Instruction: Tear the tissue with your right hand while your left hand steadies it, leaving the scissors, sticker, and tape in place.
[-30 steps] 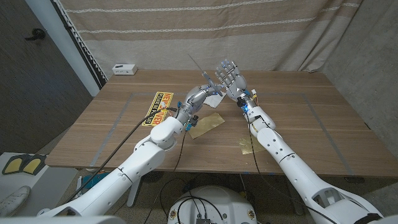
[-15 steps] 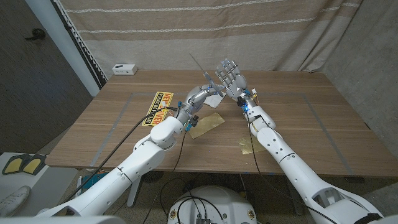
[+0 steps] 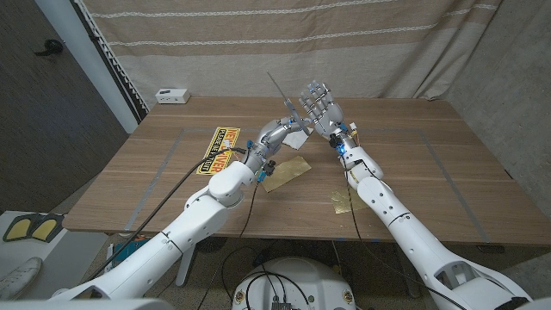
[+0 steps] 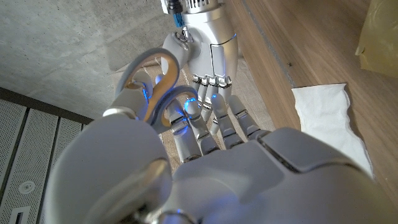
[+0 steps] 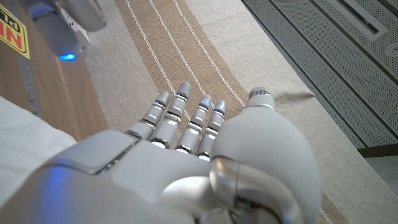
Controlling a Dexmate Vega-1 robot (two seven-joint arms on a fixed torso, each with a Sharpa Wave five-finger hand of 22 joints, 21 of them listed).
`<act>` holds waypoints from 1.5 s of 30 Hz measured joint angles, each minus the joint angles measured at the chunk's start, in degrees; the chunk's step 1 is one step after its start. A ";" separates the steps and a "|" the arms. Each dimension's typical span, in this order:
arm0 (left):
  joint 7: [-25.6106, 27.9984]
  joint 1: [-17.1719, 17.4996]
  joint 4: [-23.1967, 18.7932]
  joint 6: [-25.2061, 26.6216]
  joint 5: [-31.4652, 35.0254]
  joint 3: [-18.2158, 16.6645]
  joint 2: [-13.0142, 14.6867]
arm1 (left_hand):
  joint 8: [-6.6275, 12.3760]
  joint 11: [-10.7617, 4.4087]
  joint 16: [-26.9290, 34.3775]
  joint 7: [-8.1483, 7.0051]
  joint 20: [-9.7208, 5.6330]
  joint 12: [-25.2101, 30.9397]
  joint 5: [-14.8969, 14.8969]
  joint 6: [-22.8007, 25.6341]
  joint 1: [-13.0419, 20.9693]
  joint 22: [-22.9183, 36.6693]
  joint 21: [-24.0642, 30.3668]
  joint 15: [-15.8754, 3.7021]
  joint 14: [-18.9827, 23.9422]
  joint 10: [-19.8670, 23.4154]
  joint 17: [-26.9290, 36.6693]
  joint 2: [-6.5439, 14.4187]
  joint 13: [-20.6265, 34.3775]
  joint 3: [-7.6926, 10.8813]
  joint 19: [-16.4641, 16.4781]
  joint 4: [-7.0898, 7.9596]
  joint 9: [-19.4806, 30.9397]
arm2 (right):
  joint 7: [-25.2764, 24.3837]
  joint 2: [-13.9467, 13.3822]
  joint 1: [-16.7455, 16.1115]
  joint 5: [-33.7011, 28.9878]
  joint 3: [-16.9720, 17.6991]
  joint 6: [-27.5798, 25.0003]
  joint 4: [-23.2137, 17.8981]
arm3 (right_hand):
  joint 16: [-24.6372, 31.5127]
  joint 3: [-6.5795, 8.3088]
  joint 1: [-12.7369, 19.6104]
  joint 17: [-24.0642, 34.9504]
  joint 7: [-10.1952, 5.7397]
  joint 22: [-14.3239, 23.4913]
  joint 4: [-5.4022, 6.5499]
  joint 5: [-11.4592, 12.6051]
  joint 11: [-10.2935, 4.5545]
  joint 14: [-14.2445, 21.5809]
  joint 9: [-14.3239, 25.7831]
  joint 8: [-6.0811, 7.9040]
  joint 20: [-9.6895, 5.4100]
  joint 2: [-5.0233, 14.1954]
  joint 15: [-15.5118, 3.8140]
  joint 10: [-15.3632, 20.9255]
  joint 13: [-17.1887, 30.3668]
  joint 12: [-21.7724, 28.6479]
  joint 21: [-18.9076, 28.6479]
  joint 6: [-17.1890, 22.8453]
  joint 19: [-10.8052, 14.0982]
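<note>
Sticker [image 3: 219,148] lies flat on the worktop [image 3: 413,164], left of frame centre. Beyond it, we see the left robot hand [image 3: 274,133] curled around the handles of the scissors [image 4: 142,64], the blade tip pointing up off the worktop. The tissue [image 4: 326,121] lies on the worktop just behind, with neither hand on it. Farthest, the right robot hand [image 3: 318,105] hangs above it, fingers spread, holding nothing. Risk: the scissors should be left in place, and with the left robot hand occupied, the unsteadied tissue may slide rather than tear.
</note>
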 measured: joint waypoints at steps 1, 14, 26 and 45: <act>0.28 0.12 -0.17 0.00 0.29 0.00 0.02 | 0.00 0.01 0.69 0.00 0.05 0.00 -0.07 0.00 0.00 0.00 0.00 -0.03 -0.19 -0.43 0.18 0.00 0.21 -0.02 -0.32 0.02 -0.18 | -0.02 -0.09 -0.07 -0.04 0.01 0.02 -0.12 | 0.00 0.00 0.00 0.00 0.00 0.00 0.00 0.00 0.00 -0.01 0.00 0.00 0.00 0.00 0.00 0.00 0.00 0.00 0.00 0.00 0.00; 2.96 1.09 -1.04 -0.20 3.02 -0.04 0.03 | 1.65 0.24 5.57 0.02 -0.02 7.86 -0.07 0.02 0.25 -0.79 0.00 0.05 -0.95 0.76 -0.65 0.25 0.63 -0.73 -0.39 0.73 -1.91 | -0.18 -1.19 -0.96 -0.18 0.23 0.22 -1.68 | 0.00 0.00 0.00 -0.27 -0.31 0.00 0.00 0.34 0.01 -0.20 -0.26 0.00 0.00 0.00 0.19 0.01 -0.27 0.00 0.00 0.31 0.00; 3.94 1.60 -1.98 0.00 4.62 -0.08 0.15 | 2.76 0.06 3.22 0.04 -0.02 5.23 0.08 0.04 0.25 -1.06 0.01 -0.14 -3.57 -10.64 -1.47 0.23 -2.41 0.13 -1.83 -0.13 -2.98 | -0.56 -2.03 -1.69 -0.53 0.35 0.72 -2.98 | 0.00 -0.23 0.00 -0.53 -0.30 0.00 -0.24 0.34 0.01 -0.19 -0.26 0.00 0.23 0.00 0.19 0.01 -0.26 0.00 0.00 0.30 -0.22; 4.21 1.74 -1.12 -1.52 5.79 -0.08 -0.44 | 2.76 -0.27 -1.06 0.04 0.29 -4.64 0.21 0.05 -0.52 -2.88 -0.15 0.08 -5.83 -12.19 -3.35 -1.04 -5.76 1.97 -2.75 -1.97 -2.70 | -1.53 -2.76 -2.40 -1.09 0.35 1.63 -4.28 | 0.00 -0.23 -0.22 -0.80 -0.61 0.00 -0.24 0.56 0.02 -0.49 -0.25 0.00 0.22 0.22 -0.11 0.01 -0.26 0.00 -0.43 0.62 -0.21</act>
